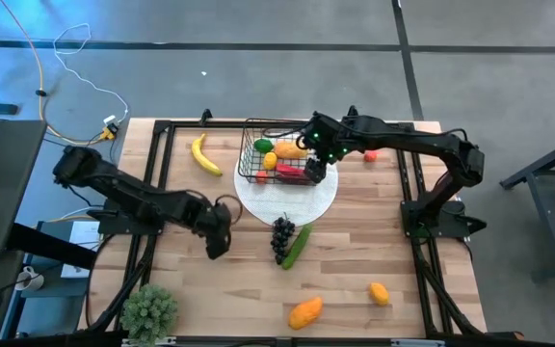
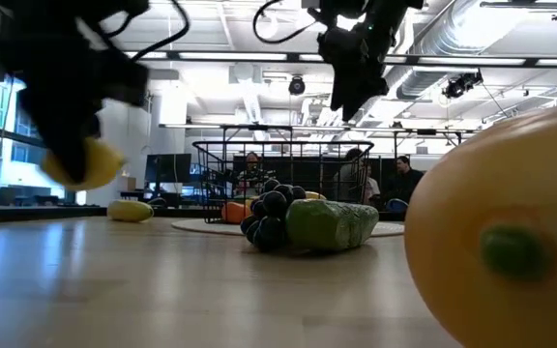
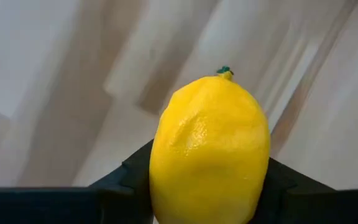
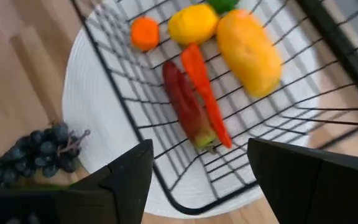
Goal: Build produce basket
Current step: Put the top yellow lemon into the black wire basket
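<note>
My left gripper (image 1: 218, 239) hangs over the table's left half, shut on a yellow lemon (image 3: 210, 143) that shows below dark fingers in the low view (image 2: 83, 162). The black wire basket (image 1: 253, 145) stands on a round white plate (image 1: 297, 204) at the far middle. It holds a red chilli (image 4: 185, 109), an orange one (image 4: 205, 93), a yellow-orange fruit (image 4: 248, 53), a lemon (image 4: 192, 23) and a small orange fruit (image 4: 145, 32). My right gripper (image 4: 201, 149) hovers open above the basket's near end (image 1: 316, 172), touching nothing. My left gripper pinches the lemon by its two long sides (image 3: 161, 171) between its two fingers (image 3: 132, 180). The fingers come from above, pointing steeply down. The lemon's green-tipped end (image 3: 224, 71) points away from the gripper. The lemon hangs clear of the table.
A banana (image 1: 205, 154) lies left of the basket and a red tomato (image 1: 371, 154) to its right. Grapes (image 1: 281, 234) and a cucumber (image 1: 299, 246) lie just nearer than the plate. An orange mango (image 1: 304, 311), a small orange fruit (image 1: 380, 293) and a potted plant (image 1: 149, 310) are near the front edge.
</note>
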